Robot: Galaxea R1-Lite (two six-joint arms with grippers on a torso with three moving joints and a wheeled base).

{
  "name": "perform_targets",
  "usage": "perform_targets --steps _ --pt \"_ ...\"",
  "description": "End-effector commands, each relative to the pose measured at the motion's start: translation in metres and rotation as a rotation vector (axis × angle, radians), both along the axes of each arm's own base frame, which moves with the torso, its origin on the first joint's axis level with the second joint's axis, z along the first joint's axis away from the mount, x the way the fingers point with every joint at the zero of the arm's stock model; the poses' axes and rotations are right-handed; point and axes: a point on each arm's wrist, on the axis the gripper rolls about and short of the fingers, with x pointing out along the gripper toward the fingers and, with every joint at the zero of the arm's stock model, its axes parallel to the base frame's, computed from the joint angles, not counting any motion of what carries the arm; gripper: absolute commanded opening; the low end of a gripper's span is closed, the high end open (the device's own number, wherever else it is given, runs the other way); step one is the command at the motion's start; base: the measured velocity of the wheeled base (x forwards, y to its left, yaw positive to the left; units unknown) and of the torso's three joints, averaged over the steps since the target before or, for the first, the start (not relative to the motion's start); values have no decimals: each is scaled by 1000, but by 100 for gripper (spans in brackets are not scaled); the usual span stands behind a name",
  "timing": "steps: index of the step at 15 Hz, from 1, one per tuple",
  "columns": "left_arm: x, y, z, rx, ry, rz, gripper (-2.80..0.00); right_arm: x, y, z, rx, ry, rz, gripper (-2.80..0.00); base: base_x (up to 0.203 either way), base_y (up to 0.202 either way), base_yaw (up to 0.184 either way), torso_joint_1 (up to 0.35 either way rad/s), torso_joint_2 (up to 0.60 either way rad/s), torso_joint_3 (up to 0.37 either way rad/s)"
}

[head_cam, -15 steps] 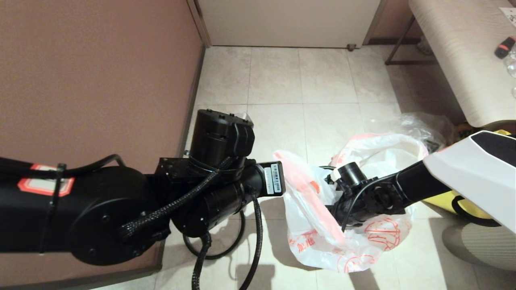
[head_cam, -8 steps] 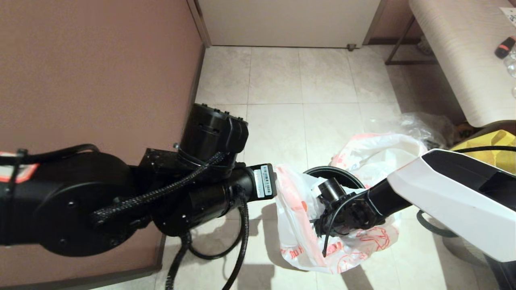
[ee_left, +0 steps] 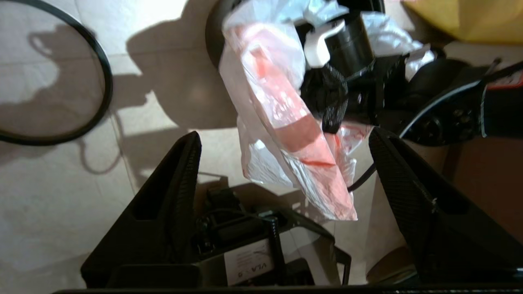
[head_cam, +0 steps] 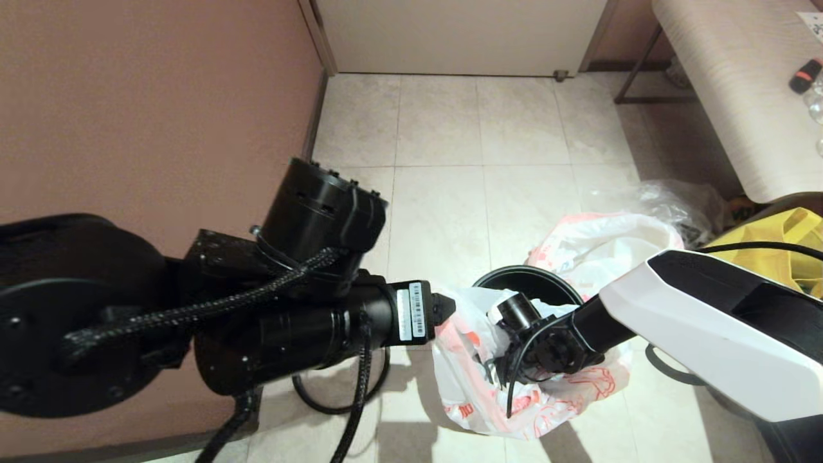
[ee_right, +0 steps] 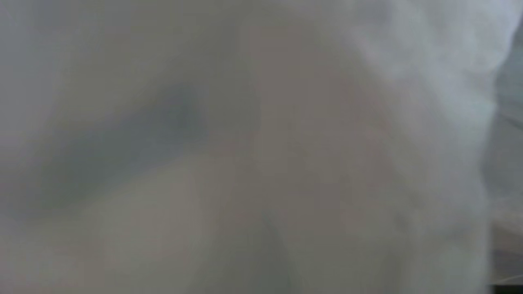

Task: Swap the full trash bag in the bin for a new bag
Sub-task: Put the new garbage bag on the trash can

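Observation:
The new bag (head_cam: 479,392), white film with a pink rim band and red print, hangs over the near side of the dark round bin (head_cam: 524,281). My right gripper (head_cam: 508,360) is buried in its folds, and film covers the whole right wrist view. My left gripper (head_cam: 443,307) is open just left of the bag. In the left wrist view the bag's pink rim (ee_left: 302,134) dangles free between the wide-apart left fingers (ee_left: 186,163). Behind the bin sits the bulging full trash bag (head_cam: 611,241).
A crumpled clear bag (head_cam: 675,199) lies behind the full bag and a big yellow bag (head_cam: 787,247) sits at the right. A brown wall (head_cam: 148,109) runs along the left, and a table (head_cam: 726,83) stands at the back right. Open floor tiles (head_cam: 450,135) lie ahead.
My left gripper has opened and let go of the new bag's rim, drawing back to the left. The right arm moved left and down with the bag, uncovering the bin's rim.

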Motion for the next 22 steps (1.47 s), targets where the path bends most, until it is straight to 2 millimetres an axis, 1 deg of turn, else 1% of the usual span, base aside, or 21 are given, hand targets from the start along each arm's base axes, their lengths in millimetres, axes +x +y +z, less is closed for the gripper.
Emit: perform_targets --steps 1,2,4,6,7,8,10,12,14,17,20,22 --pt "5 -14 -20 46 55 -20 0 0 0 -4 -4 5 -2 -280 0 0 0 0 0 0" --pt "4 -18 -27 56 94 -56 0 2 1 -3 -1 1 -2 -280 0 0 0 0 0 0" --pt "7 -23 -38 79 131 -71 0 3 2 -2 2 -3 -2 -280 0 0 0 0 0 0" --pt "17 -32 -54 115 161 -60 0 4 2 -2 3 -5 -2 -280 0 0 0 0 0 0" --pt "20 -32 -59 125 171 -51 0 4 3 -1 5 -8 -2 -280 0 0 0 0 0 0" --pt "21 -32 -62 132 177 -51 -280 5 2 1 6 -10 -3 -280 0 0 0 0 0 0" --pt "27 -34 -68 144 187 -39 -280 5 2 2 9 -14 -4 -280 0 0 0 0 0 0" --pt "38 -35 -76 145 184 -15 -280 4 3 4 11 -15 -4 -280 0 0 0 0 0 0" --pt "42 -33 -77 140 179 -2 -280 4 2 11 19 -25 -8 -280 0 0 0 0 0 0" --pt "48 -25 -72 132 169 26 -280 4 -1 21 27 -39 -15 -280 0 0 0 0 0 0" --pt "42 -19 -57 97 137 28 -280 4 -2 25 29 -43 -16 -280 0 0 0 0 0 0" --pt "41 -19 -54 101 115 50 -280 4 -3 26 32 -45 -17 -280 0 0 0 0 0 0"
